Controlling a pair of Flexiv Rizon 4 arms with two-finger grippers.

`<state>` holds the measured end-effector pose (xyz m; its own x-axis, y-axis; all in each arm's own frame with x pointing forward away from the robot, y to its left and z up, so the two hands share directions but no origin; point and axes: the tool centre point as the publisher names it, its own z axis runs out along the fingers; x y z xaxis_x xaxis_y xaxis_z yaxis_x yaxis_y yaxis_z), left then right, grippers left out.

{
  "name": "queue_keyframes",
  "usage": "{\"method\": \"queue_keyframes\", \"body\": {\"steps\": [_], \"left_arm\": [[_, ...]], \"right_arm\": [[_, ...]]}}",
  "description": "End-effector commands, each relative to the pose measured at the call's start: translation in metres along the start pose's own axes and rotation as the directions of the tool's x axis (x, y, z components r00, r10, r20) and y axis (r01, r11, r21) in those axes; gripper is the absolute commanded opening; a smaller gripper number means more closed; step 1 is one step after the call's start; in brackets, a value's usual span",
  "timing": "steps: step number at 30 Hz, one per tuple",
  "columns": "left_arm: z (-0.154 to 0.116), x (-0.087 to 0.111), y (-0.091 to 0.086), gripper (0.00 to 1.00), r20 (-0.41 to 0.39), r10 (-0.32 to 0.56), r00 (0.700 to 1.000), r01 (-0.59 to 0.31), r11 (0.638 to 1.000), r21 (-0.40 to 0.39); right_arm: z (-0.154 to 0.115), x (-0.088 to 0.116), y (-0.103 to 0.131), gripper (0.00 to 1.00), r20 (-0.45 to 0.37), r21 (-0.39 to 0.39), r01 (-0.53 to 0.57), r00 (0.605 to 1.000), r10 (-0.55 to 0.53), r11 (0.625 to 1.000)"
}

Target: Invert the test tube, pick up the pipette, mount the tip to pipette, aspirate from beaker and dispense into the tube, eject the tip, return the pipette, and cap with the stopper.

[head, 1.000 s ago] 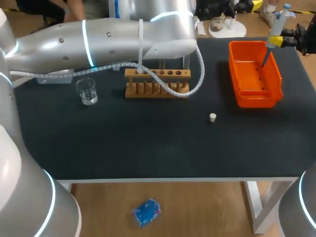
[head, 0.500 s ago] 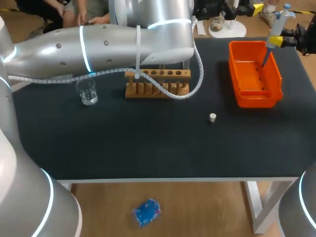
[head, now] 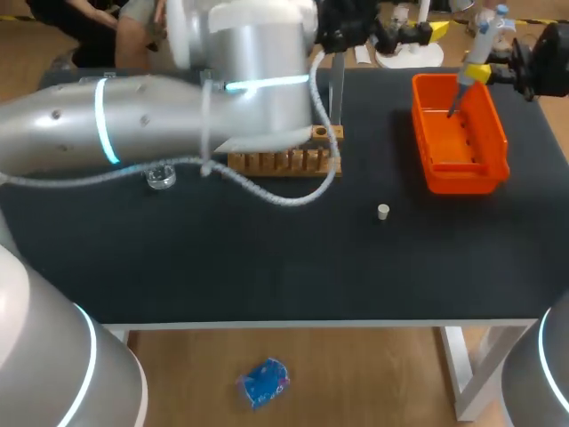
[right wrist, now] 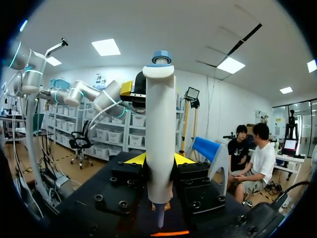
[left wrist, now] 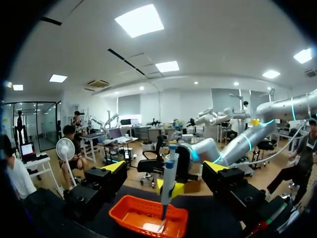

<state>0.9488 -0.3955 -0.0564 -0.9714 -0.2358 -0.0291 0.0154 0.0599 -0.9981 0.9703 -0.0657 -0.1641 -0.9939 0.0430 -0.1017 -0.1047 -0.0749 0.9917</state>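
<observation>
left arm stretched across above rack, claw apart, empty | right claw clamped on slanted pipette, lower end above orange bin | stopper alone on tabletop

The table top is matt black, the rack bare wood. Tray — glossy orange plastic; pipette — smooth white plastic. The left arm looks polished and silvery, the beaker clear glass.
</observation>
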Motion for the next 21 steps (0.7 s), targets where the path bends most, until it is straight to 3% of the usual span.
{"method": "queue_keyframes", "body": {"steps": [1,14,21], "left_arm": [[-0.061,0.019,0.013,1.00,0.017,0.007,1.000,-0.007,1.000,-0.001],[-0.145,0.042,0.043,1.00,0.127,-0.003,0.992,0.005,1.000,-0.012],[-0.145,0.042,0.043,1.00,0.127,-0.003,0.992,0.005,1.000,-0.012]], "right_arm": [[0.028,0.019,0.010,0.00,-0.012,0.008,0.005,1.000,-0.005,1.000],[0.094,0.083,0.010,0.00,-0.169,0.039,0.003,0.986,0.003,0.999],[0.096,0.084,0.011,0.00,-0.202,0.035,-0.001,0.979,0.008,0.999]]}}
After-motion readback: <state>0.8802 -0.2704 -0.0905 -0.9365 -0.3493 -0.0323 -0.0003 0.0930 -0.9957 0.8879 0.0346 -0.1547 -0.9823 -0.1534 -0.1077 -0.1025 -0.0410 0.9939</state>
